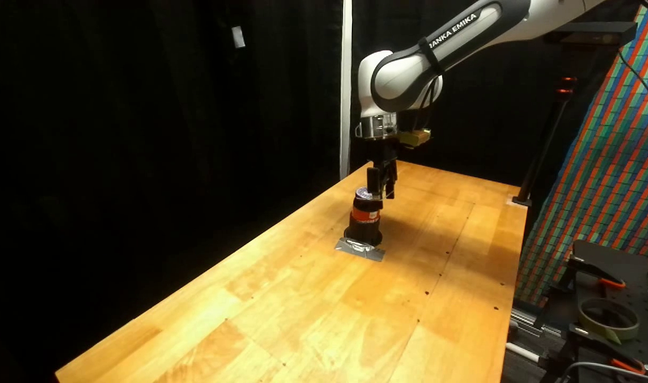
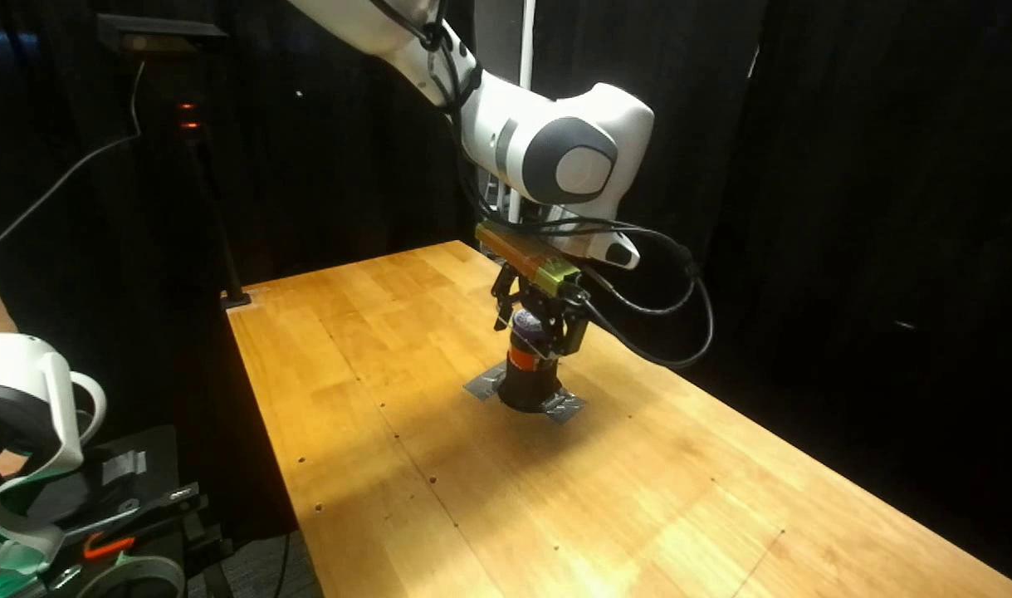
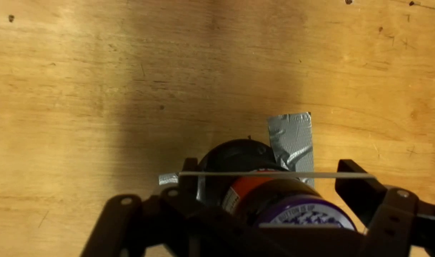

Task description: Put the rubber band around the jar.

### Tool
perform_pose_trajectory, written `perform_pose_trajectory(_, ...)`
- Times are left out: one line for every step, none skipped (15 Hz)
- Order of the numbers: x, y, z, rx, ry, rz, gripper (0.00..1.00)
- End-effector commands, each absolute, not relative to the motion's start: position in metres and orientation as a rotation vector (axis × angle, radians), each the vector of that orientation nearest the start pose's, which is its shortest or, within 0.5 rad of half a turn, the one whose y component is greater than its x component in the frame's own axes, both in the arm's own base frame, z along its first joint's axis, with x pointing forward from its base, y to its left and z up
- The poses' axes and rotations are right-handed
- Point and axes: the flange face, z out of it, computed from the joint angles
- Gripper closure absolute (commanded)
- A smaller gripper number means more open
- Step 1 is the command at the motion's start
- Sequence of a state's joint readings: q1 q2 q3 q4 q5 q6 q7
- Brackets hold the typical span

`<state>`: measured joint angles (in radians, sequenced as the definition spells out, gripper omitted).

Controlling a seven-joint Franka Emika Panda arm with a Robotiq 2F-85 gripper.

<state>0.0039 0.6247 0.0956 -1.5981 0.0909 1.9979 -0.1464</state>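
The jar (image 3: 253, 187) has a purple-rimmed lid, an orange-red label and a dark body. It stands upright in a black holder, also in both exterior views (image 1: 365, 215) (image 2: 524, 359). My gripper (image 3: 271, 174) is open, its fingers apart around the jar's top in an exterior view (image 2: 537, 324); it also shows from another side (image 1: 382, 190). The pale rubber band (image 3: 274, 174) is stretched between the two fingertips. One strand passes in front of the jar; a second pale strand crosses the lid in the wrist view. Whether the band encircles the jar I cannot tell.
Silver tape (image 3: 292, 142) fixes the holder to the wooden table (image 1: 313, 308); it shows at the base in both exterior views (image 1: 360, 249) (image 2: 565, 407). A black post (image 1: 541, 149) stands at the table's edge. Cables (image 2: 696, 291) loop beside the wrist.
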Motion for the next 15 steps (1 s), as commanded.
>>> perform_pose_trajectory(0.639, 0.060, 0.250, -2.977, -0.276, 0.327, 0.00)
perform_pose_trajectory(0.635, 0.062, 0.246, -2.994, -0.262, 0.316, 0.00)
perform_pose_trajectory(0.631, 0.066, 0.240, -3.025, -0.240, 0.285, 0.00)
perform_pose_trajectory(0.627, 0.070, 0.236, -3.049, -0.218, 0.248, 0.00)
perform_pose_trajectory(0.622, 0.074, 0.231, -3.068, -0.205, 0.217, 0.00)
perform_pose_trajectory(0.618, 0.078, 0.227, -3.089, -0.194, 0.186, 0.00)
perform_pose_trajectory(0.612, 0.081, 0.225, -3.107, -0.182, 0.153, 0.00)
perform_pose_trajectory(0.608, 0.084, 0.223, -3.120, -0.172, 0.128, 0.00)
perform_pose_trajectory(0.602, 0.086, 0.224, -3.137, -0.165, 0.090, 0.25)
perform_pose_trajectory(0.597, 0.087, 0.224, -3.150, -0.161, 0.065, 0.27)
perform_pose_trajectory(0.590, 0.088, 0.225, -3.159, -0.152, 0.025, 0.34)
perform_pose_trajectory(0.584, 0.088, 0.227, -3.167, -0.151, -0.015, 0.44)
perform_pose_trajectory(0.578, 0.089, 0.228, -3.168, -0.145, -0.062, 0.51)
perform_pose_trajectory(0.573, 0.089, 0.230, -3.171, -0.132, -0.103, 0.58)
perform_pose_trajectory(0.566, 0.089, 0.232, -3.173, -0.113, -0.168, 0.66)
